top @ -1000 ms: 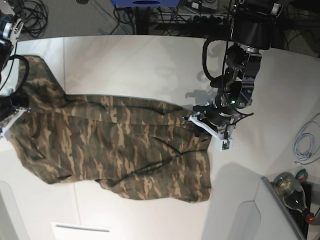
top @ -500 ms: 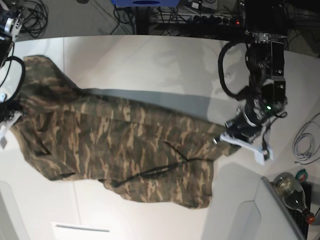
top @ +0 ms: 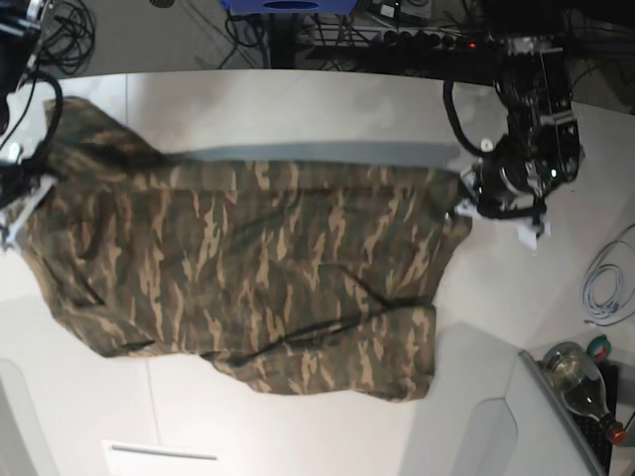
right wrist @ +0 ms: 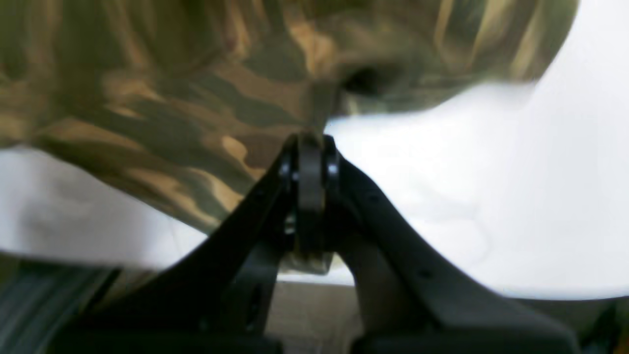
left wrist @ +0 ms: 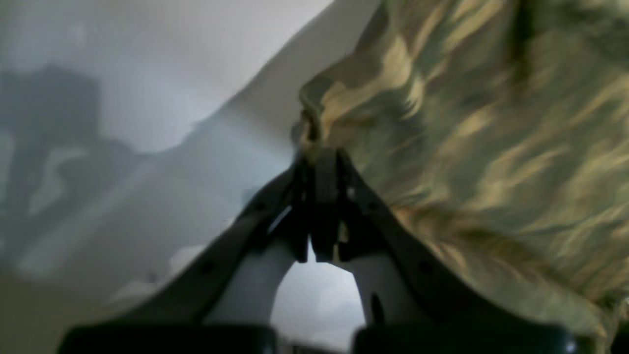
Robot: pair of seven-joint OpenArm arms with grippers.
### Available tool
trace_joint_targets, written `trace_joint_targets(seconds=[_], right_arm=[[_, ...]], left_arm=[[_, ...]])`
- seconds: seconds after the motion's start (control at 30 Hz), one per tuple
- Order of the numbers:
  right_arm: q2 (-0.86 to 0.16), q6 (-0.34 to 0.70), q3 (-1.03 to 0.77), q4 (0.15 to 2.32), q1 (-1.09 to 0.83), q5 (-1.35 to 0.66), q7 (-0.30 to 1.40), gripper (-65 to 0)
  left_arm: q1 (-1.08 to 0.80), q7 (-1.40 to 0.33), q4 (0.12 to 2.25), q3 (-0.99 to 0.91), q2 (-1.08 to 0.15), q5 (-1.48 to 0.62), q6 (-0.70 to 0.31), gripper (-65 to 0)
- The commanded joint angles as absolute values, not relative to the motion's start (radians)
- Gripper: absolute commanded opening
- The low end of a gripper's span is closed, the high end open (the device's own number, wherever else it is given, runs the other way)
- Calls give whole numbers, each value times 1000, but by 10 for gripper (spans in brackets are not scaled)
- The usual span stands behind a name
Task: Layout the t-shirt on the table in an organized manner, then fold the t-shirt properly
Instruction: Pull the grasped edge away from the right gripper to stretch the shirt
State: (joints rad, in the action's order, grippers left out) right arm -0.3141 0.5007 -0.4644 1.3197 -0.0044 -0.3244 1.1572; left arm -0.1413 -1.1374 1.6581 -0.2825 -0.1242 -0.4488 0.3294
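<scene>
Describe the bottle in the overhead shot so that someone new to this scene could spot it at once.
Start at the white table that carries the camouflage t-shirt and go to the base view's lower right corner, past the table's edge. The bottle lies there on its side, clear glass with a small red cap, just below a loose coil of pale cable. Nothing else there is glass.

The base view looks steeply down from above onto the whole white worktop (top: pixel 298 109), with the t-shirt (top: pixel 248 268) spread across it. Each wrist view sits just behind its own jaws, looking along them, very close to the t-shirt's edge and blurred. All three views share t-shirt and worktop.
</scene>
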Motion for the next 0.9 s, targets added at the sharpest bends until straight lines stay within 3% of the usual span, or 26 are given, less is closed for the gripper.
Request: trace_joint_targets(seconds=[0.0, 0.13, 0.33, 0.4, 0.5, 0.6, 0.77, 0.87], right_arm=[[-328, 499, -470, 1333, 1, -335, 1125, -647], [-314, 438, -463, 1308, -42, -335, 1052, -647], [-318, 297, -461, 1307, -33, -335, 998, -624], [-320, 272, -460, 1267, 1, -335, 1003, -575], [-328, 252, -460, 1199, 41, -334, 1024, -387], [-334, 246, -464, 1268, 13, -335, 1067, -216], [-305, 159, -460, 1564, -91, -335, 1003, -198], [-314, 157, -341, 1520, -36, -335, 957, -198]], left_arm=[[-148, -1121, 1649, -285, -131, -452, 328, -650], [-200, -1017, 1554, -277, -131, -450, 328, -650], [-213, -1000, 1514, -275, -122, -450, 328, -650], [-209, -1000, 1514, -274, -119, -450, 328, -650], [-211, -1001, 1521, -274, -97, -450, 328, -650], [-216, -1001, 1521, -274, -96, -450, 328, -650], [-236, -1001, 1523, -274, -99, -450, 328, -650], [-236, -1001, 1523, -274, -99, -452, 328, -650]])
